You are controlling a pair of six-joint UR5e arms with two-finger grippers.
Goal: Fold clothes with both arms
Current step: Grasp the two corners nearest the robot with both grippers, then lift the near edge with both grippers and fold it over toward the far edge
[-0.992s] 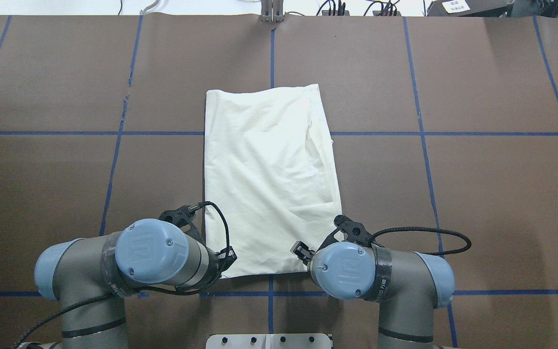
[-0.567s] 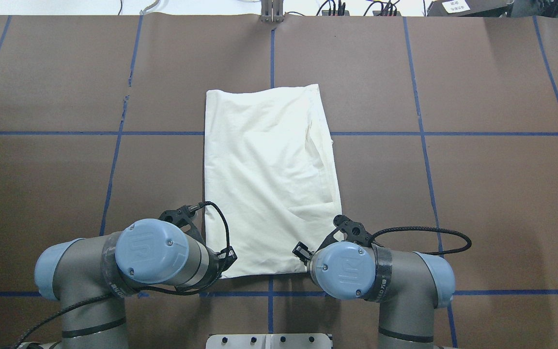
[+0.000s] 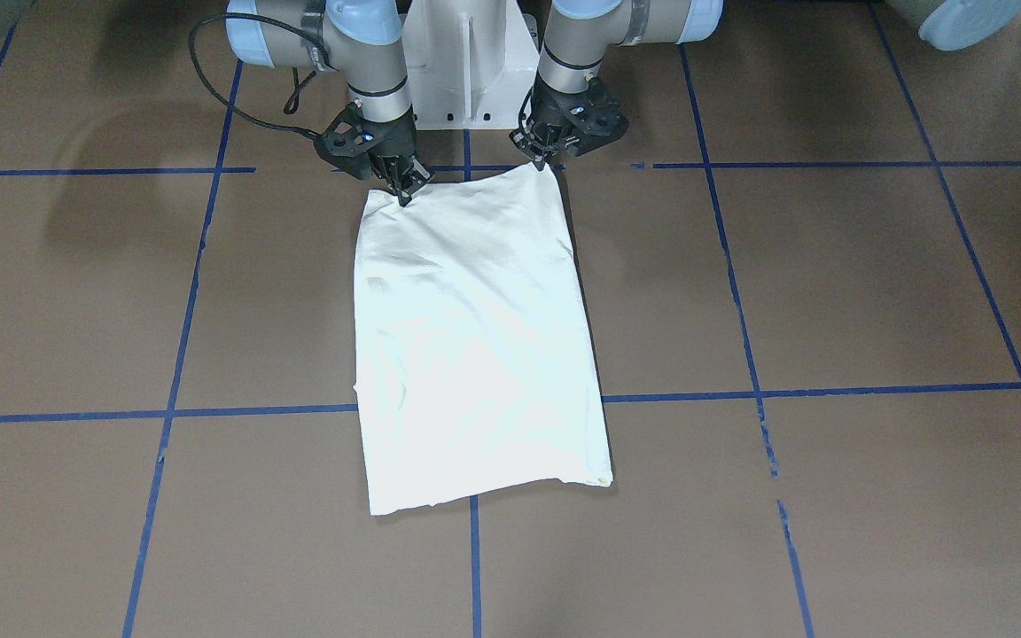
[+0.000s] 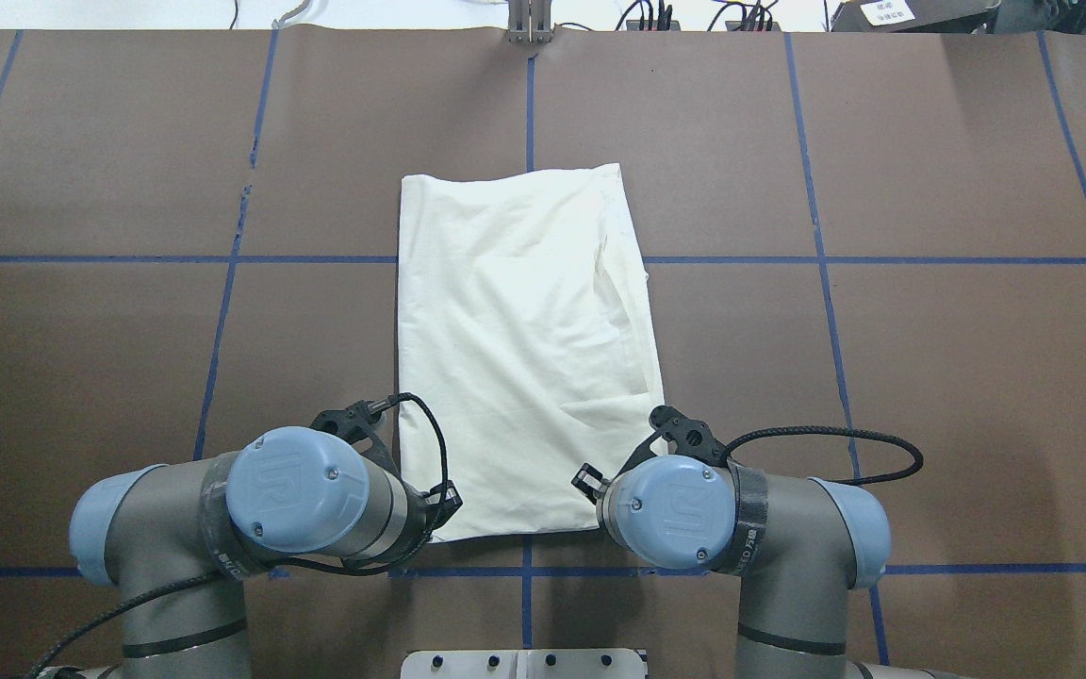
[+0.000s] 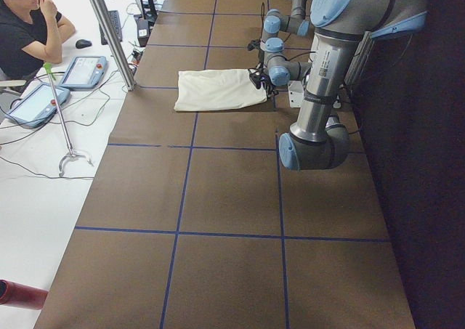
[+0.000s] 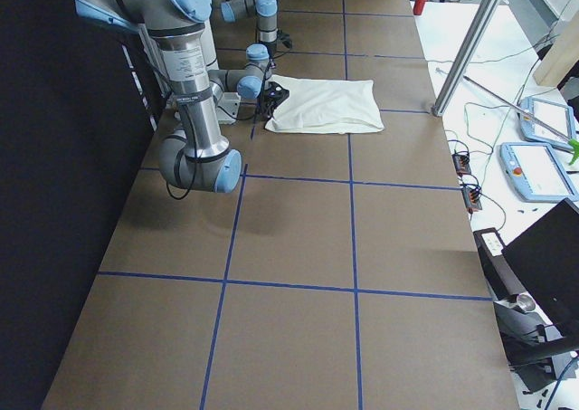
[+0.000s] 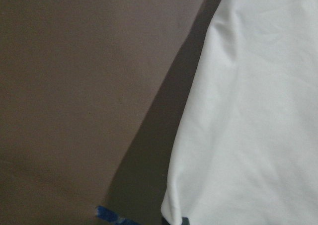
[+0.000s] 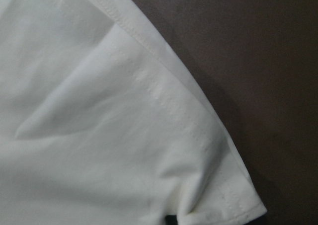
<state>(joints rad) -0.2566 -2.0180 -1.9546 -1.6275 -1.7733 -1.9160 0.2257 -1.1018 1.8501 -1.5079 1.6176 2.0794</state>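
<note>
The cream-white shirt lies folded into a long rectangle, plain side up, at the table's middle; no print shows. It also shows in the front view. My left gripper is shut on the shirt's near left corner, seen close in the left wrist view. My right gripper is shut on the near right corner, where the hem bunches. In the overhead view the left arm and right arm hide both grippers' fingers.
The white pedestal base stands just behind the grippers. Blue tape lines cross the brown table. In the left side view an operator, teach pendants and a metal post are beyond the far edge.
The right arm's wrist and elbow have shifted slightly away from the base. The left arm and the shirt look almost unmoved.
</note>
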